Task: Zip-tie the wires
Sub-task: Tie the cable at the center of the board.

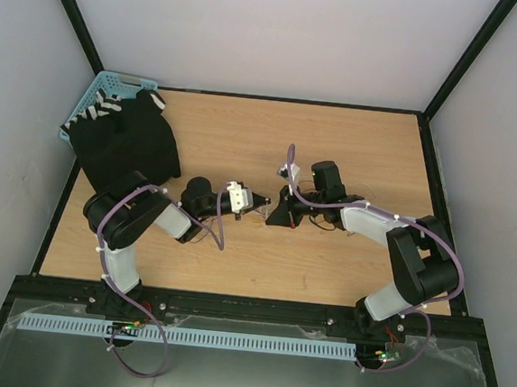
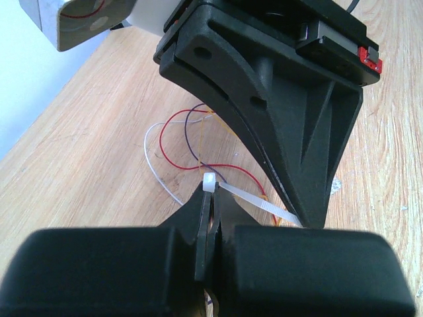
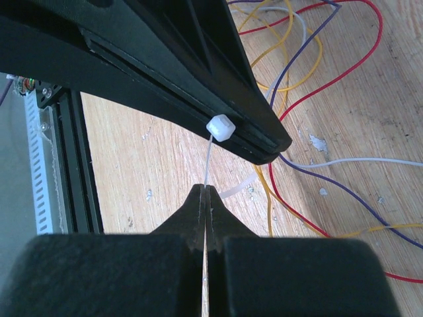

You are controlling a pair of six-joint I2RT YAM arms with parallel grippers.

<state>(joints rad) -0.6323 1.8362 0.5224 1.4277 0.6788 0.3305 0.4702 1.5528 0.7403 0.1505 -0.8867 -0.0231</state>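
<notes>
White walls box in a pale wooden surface (image 1: pixel 353 147). Near its middle I have the zip tie (image 2: pixel 254 201) held just above the wood between the 2 arms. Its square head (image 3: pixel 221 127) sits at the tips of the left arm's (image 1: pixel 138 219) jaws, which are pressed together on the strip right beside it, anchoring the lock end. The right arm's (image 1: pixel 415 262) jaws are pinched shut on the thin tail, nose to nose with the left. I read that as the grip for drawing the tail through the head and shrinking the loop. The wires (image 2: pixel 192 142), which are red, purple, yellow and white strands, lie slack on the surface under and beyond the tie. I cannot tell whether all of them run inside the loop. Holding the tie off the wood should keep it from snagging. Well apart at the far left corner sit a blue basket (image 1: pixel 114 81) and a black cloth (image 1: pixel 131 146), which look to have no part in this.
</notes>
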